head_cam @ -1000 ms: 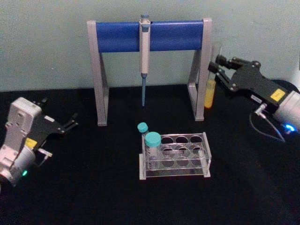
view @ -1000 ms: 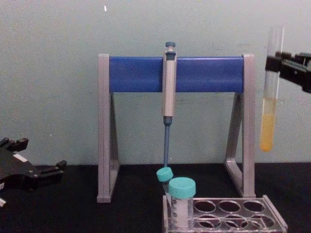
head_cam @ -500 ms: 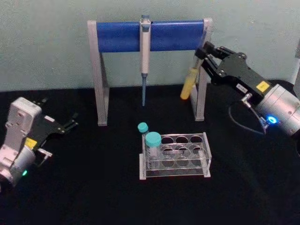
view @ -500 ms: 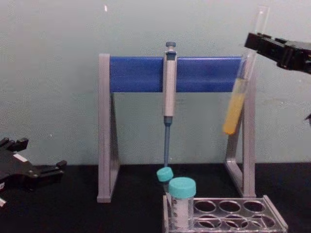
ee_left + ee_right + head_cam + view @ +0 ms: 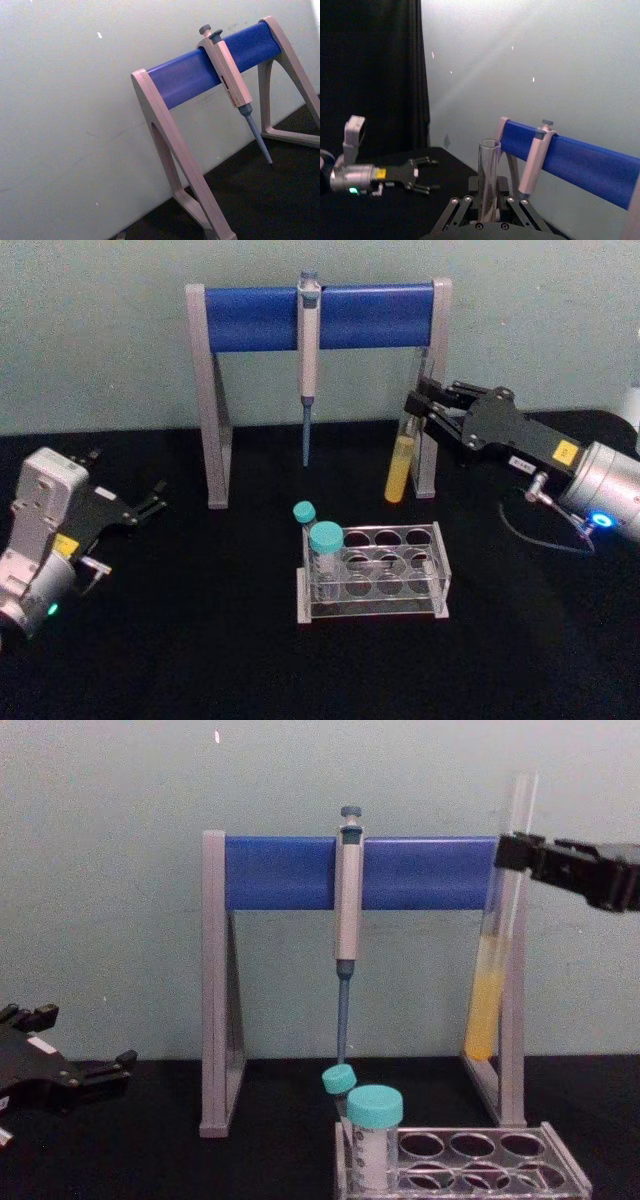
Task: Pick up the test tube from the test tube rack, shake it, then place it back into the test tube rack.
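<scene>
Shaking seems to be going on right now. The right fingers (image 5: pixel 412 406) are shut tight on the test tube (image 5: pixel 398 465), pinching it near its open top. A second ago the tube hung straight up and down, far off to the right. Half a second ago it was swung out, with its bottom kicked to the left. Now it has come lower and is almost straight again. So the tube is being rocked back and forth. I think the shake step is under way, and the put-back step is not done yet.

The tube's long side runs up and down. Its open mouth pokes up above the fingers. Its round bottom, with the yellow liquid, hangs below them. It leans just a bit, so the bottom sits a little to the left of the fingers. In the chest view it hangs in front of the right leg of the pipette stand (image 5: pixel 280 872). The bottom looks to be off the tabletop (image 5: pixel 200 640), but I can't be sure.

The test tube rack (image 5: pixel 400 590) sits below the fingers, to their left and nearer the robot, well apart from the tube. Two teal-capped vials (image 5: pixel 325 538) stand at its left end. The other holes look free.

The left fingers (image 5: pixel 420 175) are spread wide and hold nothing, parked far to the left of the tube.
</scene>
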You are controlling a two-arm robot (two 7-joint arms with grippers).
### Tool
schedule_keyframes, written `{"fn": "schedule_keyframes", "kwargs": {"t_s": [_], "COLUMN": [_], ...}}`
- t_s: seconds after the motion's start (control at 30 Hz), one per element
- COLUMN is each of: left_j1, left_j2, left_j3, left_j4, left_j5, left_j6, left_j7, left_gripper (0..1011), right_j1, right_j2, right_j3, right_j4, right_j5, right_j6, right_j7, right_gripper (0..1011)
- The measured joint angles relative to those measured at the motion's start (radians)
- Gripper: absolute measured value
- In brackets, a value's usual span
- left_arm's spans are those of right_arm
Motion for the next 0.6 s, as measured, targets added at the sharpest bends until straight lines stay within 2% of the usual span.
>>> {"fn": "schedule_keyframes", "kwargs": {"t_s": [0.13,0.3,0.6], "left_j1": [0.000,0.000,0.000], "left_j2": [0.000,0.000,0.000], "left_j3": [0.000,0.000,0.000], "left_j4": [0.000,0.000,0.000], "left_j5": [0.000,0.000,0.000], "left_j6": [0.000,0.000,0.000], "left_j7": [0.000,0.000,0.000], "left_gripper": [1001,1001,1001], "right_j1": [-0.009,-0.014,-0.018], "right_j2": [0.012,0.002,-0.008], "right_j3": [-0.002,-0.003,-0.009], "right_j4": [-0.001,0.012,0.022], "right_j5": [-0.016,-0.032,-0.051], "right_j6": [-0.034,-0.074,-0.096], "right_j7": [-0.017,-0.034,-0.039], "right_gripper": [226,226,226]}}
